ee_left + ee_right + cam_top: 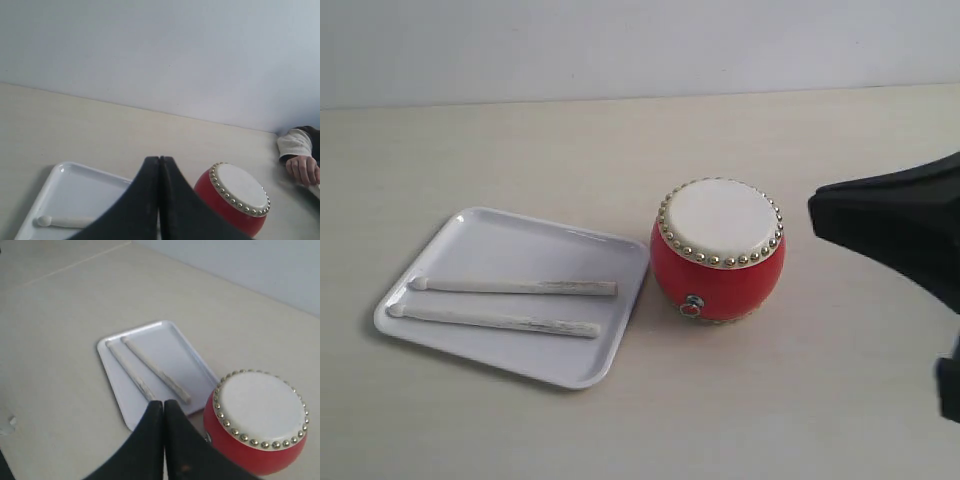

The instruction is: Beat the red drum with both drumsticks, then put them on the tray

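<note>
Both sticks (515, 287) lie side by side in the tray (520, 245), just beside the drum (718, 240) — the task looks done; both sets of jaws are pressed together, empty.

Red drum (718, 250) upright on the counter, cream skin up, brass studs ringing the top, just beside white tray (520, 240). In the tray, far drumstick (515, 288) and near drumstick (495, 320), flat, almost parallel, close together.
</note>
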Controlling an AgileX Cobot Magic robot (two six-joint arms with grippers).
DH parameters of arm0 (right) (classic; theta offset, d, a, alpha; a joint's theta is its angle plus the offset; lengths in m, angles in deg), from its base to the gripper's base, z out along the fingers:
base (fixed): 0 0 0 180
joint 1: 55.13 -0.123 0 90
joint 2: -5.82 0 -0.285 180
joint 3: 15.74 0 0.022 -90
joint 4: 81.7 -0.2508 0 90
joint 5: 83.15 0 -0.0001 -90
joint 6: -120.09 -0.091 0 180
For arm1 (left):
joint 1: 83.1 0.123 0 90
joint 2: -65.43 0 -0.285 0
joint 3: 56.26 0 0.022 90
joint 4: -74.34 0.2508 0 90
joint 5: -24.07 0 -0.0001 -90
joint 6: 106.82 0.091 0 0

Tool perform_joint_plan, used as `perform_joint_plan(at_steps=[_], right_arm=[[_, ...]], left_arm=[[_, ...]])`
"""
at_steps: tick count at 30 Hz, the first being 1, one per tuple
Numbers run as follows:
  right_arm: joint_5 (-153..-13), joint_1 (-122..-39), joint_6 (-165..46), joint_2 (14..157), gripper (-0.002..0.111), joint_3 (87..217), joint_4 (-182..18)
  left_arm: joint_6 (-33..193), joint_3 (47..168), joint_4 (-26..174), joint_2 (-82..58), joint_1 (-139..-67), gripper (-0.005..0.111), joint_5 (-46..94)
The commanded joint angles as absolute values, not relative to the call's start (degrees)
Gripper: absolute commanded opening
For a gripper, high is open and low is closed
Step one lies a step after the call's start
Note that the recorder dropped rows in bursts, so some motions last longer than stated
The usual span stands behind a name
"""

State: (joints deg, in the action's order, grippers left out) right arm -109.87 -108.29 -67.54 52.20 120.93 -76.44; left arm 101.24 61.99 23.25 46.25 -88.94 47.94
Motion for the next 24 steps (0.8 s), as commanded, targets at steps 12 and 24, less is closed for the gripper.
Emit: perform_joint_plan(at_steps=[12,24], right_arm=[[-109.2,-108.0,-67.2,43.6,0.0,120.6,-73.5],[-94.6,-72.5,-66.7,29.4,0.0,103.8,-68.6]], left_arm=[[101.6,61.9,22.7,46.5,-89.0,0.0,47.9],[101.6,61.9,22.7,46.5,-89.0,0.0,47.9]])
